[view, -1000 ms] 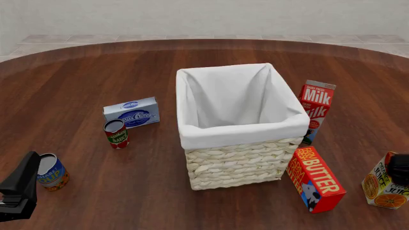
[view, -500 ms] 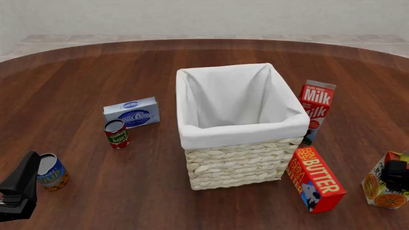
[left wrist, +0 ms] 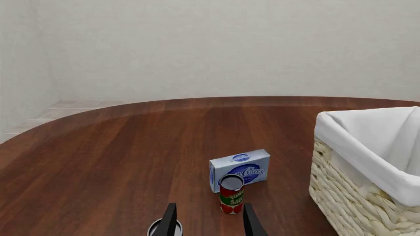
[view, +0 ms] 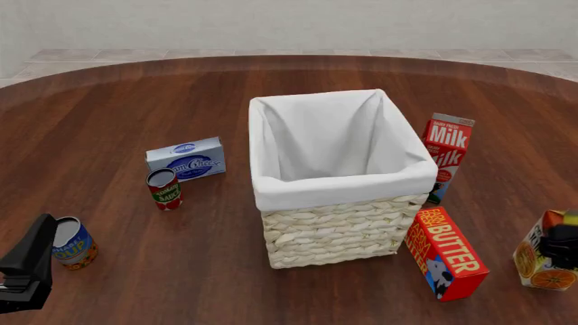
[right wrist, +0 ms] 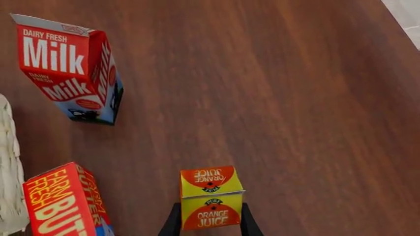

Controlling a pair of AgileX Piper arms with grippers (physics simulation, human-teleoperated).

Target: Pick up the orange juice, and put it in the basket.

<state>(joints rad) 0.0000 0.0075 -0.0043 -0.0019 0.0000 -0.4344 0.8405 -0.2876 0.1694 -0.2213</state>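
Note:
The orange juice [view: 542, 264] is a small yellow carton with an orange top, standing at the table's near right edge, right of the butter box. My right gripper [view: 560, 245] comes down on it from above. In the right wrist view its two dark fingers press both sides of the orange juice [right wrist: 211, 196], so the right gripper [right wrist: 210, 217] is shut on it. The basket [view: 343, 186], wicker with a white lining, stands mid-table and holds nothing. At the near left, my left gripper [view: 40, 237] is open; in its own view the left gripper [left wrist: 210, 223] holds nothing.
A milk carton [view: 447, 152] stands right of the basket, and a red butter box [view: 445, 252] lies between basket and juice. Left of the basket sit a blue-white box [view: 186, 160] and a small red can [view: 164, 188]. A blue can [view: 72, 244] stands beside my left gripper.
My right gripper came down over the juice carton and closed on it. The carton now stands straighter and slightly higher. The left arm has not moved.

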